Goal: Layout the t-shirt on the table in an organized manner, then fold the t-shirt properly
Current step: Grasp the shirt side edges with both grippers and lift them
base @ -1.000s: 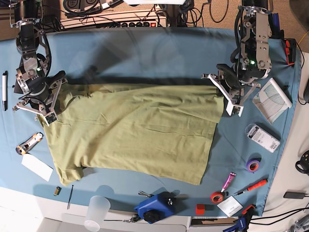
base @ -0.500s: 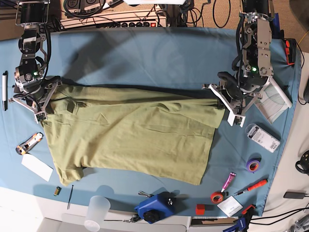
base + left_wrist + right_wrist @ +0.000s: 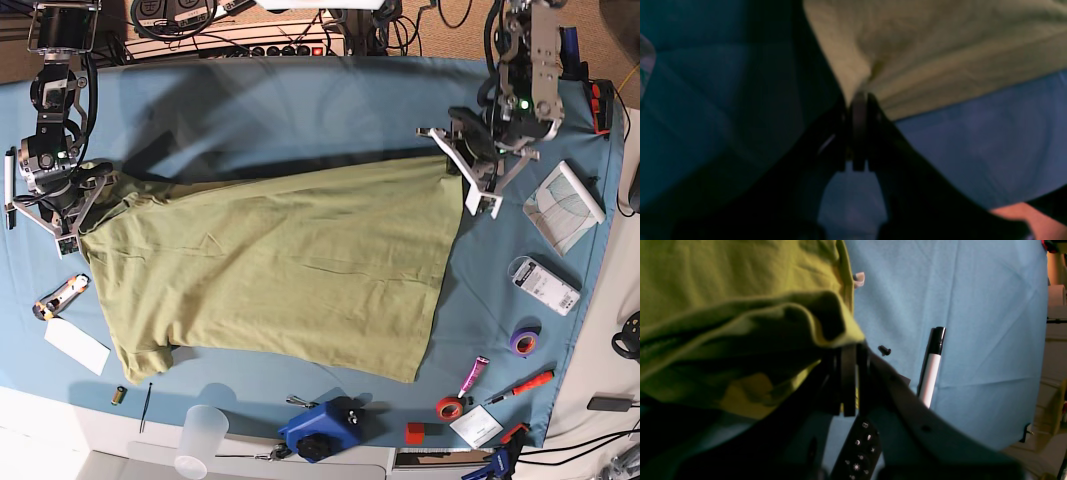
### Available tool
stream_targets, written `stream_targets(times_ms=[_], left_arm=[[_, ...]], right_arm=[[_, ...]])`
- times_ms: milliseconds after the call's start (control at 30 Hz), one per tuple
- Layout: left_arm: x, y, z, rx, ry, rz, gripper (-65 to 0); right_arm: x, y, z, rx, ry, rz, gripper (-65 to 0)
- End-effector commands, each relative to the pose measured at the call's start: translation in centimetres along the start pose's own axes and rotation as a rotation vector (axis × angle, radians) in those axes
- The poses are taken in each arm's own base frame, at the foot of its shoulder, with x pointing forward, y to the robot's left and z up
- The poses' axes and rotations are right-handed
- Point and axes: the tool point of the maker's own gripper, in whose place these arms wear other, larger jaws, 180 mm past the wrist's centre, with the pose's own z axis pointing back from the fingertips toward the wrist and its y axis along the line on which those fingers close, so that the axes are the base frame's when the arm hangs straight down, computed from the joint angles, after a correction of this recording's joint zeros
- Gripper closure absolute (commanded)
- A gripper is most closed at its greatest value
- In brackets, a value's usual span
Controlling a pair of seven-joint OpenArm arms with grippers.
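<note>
- Spreading across the middle of the table (image 3: pixel 300 110): the t-shirt (image 3: pixel 290 270), olive-green, stretched taut along its far edge between two grippers, near edge resting flat on the teal cloth toward 6 o'clock.
- Pinched at the 2 o'clock corner by the left gripper (image 3: pixel 462 158), jaws closed tight on a bunched fold of the fabric; same grip seen close in the left wrist view, left gripper (image 3: pixel 858 100) with cloth gathered into its tip.
- Held at the 9 o'clock corner by the right gripper (image 3: pixel 72 200), jaws clamped on a rolled edge of the shirt; right wrist view shows the right gripper (image 3: pixel 849 353) with green cloth draped over and bulging above it.
- Folded-under sleeve visible at the 7 o'clock corner of the shirt.
- Lying just left of the right gripper at the table's edge: a black-and-white marker (image 3: pixel 10 185), also clear in the right wrist view (image 3: pixel 931 370), with a small black screw (image 3: pixel 884 350) between marker and gripper.
- Scattered near 8 o'clock: a utility knife (image 3: pixel 62 297) and a white card (image 3: pixel 76 346).
- Resting at 6 o'clock on the near edge: a blue tool (image 3: pixel 322 428) and a clear plastic cup (image 3: pixel 200 438).
- Grouped toward 4 o'clock: a purple tape roll (image 3: pixel 524 341), a red tape roll (image 3: pixel 449 407), a red screwdriver (image 3: pixel 522 388).
</note>
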Motion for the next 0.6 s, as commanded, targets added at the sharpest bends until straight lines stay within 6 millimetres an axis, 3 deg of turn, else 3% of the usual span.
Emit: stream_targets(times_ms=[0, 233, 567], left_arm=[[0.6, 0.0, 0.7, 0.006, -0.032, -0.013, 0.0], [-0.9, -0.4, 1.3, 0.001, -0.011, -0.01, 0.0], [2.6, 0.0, 1.4, 0.023, -0.14, -0.029, 0.0]], right_arm=[[1.2, -2.0, 0.4, -0.054, -0.036, 0.003, 0.0], [1.2, -2.2, 0.5, -0.058, -0.036, -0.001, 0.0], [1.9, -5.9, 1.2, -0.12, -0.097, -0.111, 0.0]])
